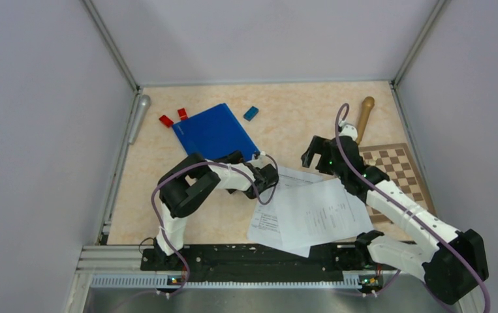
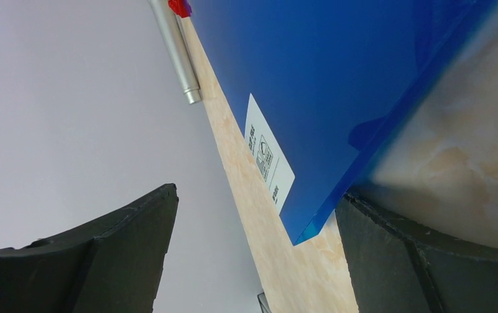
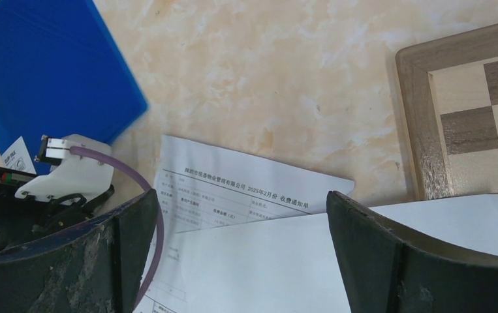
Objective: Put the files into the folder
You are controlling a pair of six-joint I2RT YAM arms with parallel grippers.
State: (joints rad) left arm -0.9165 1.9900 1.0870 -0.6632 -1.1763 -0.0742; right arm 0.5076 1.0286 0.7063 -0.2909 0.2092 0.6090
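Note:
The blue folder (image 1: 215, 132) lies closed on the table at the back left; it also shows in the left wrist view (image 2: 337, 78) and the right wrist view (image 3: 44, 72). Its white label (image 2: 269, 160) is at the near corner. My left gripper (image 1: 255, 163) is open and empty at that corner. In the left wrist view the corner sits between the jaws of this gripper (image 2: 259, 195), close to the right finger (image 2: 416, 261). The files (image 1: 311, 212) lie loosely overlapped on the table in front. My right gripper (image 1: 311, 156) is open and empty above their far edge. Printed sheets (image 3: 252, 182) lie under the right gripper (image 3: 241, 195).
A chessboard (image 1: 399, 173) lies at the right, partly under the right arm. A wooden handle (image 1: 365, 114) lies behind it. A silver cylinder (image 1: 139, 116), two red blocks (image 1: 166, 120) and a small blue block (image 1: 251, 113) sit near the folder. Walls enclose three sides.

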